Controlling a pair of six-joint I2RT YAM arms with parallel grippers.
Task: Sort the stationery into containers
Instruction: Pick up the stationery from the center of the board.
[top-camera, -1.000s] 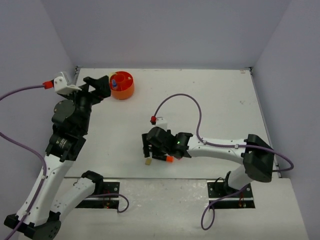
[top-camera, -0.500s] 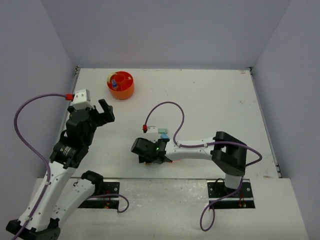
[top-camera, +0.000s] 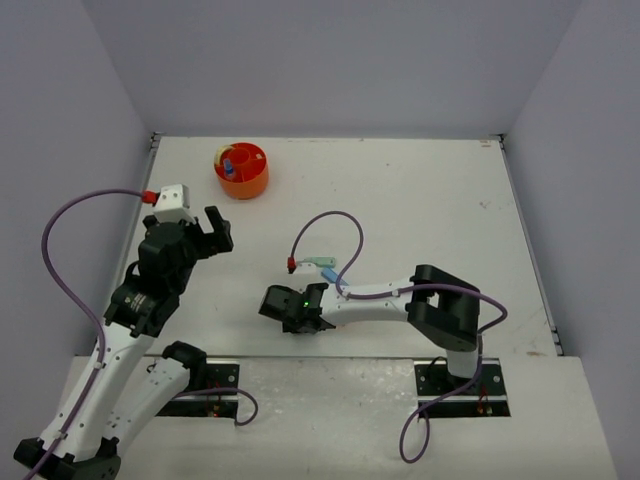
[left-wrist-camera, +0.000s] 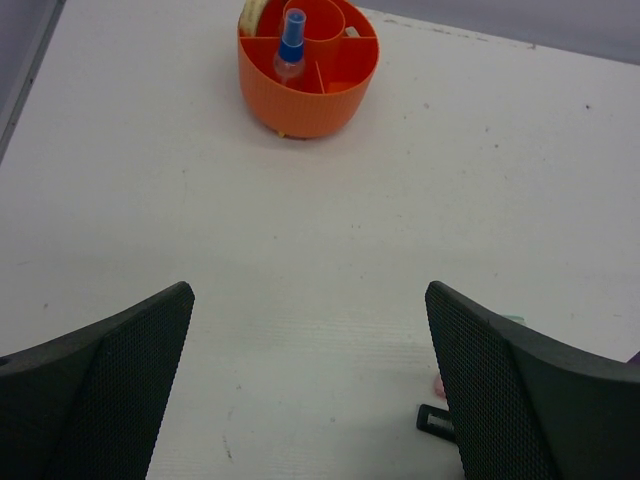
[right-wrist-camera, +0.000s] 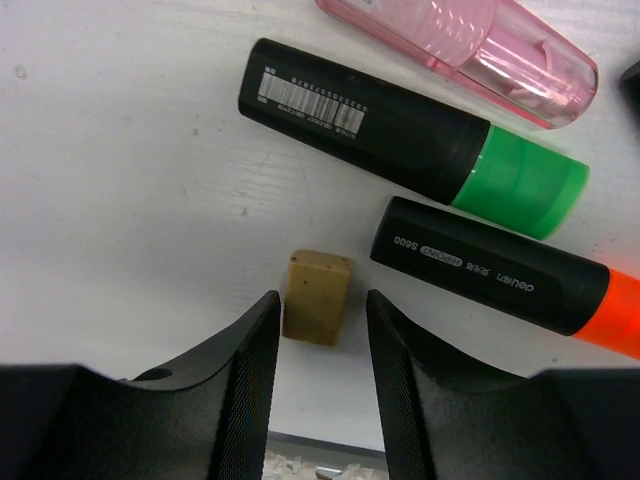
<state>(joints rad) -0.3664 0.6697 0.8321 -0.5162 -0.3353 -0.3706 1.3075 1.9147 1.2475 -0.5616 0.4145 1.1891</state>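
Two fingers (right-wrist-camera: 245, 375) of the right gripper (top-camera: 283, 308) stood to either side of the tan eraser (right-wrist-camera: 318, 292), parted, with a thin strip of table (right-wrist-camera: 120, 200) showing on each side, so nothing was clamped yet. The eraser lay flat and a touch askew to the fingers, close to the near edge of the table.

Just beyond it on the far side lay an orange-ended highlighter (right-wrist-camera: 480, 272), its black end near the right-hand finger. Farther off were a green-ended highlighter (right-wrist-camera: 400, 130) and a clear pink piece (right-wrist-camera: 470, 45).

To my eye the squeeze wanted to be slow and square, so that the small block centred itself rather than twisting out. It should then be lifted straight up, before any sideways move, to avoid dragging the orange highlighter along.

The left gripper (top-camera: 212, 232) hung gaping and empty above the left side of the table. The orange organiser (left-wrist-camera: 300, 100) sat at the far left, well apart from the eraser, with a blue-capped bottle (left-wrist-camera: 291, 45) upright in one compartment. I judged that a different compartment would suit the eraser, and that the carry should pass clear of the left arm.
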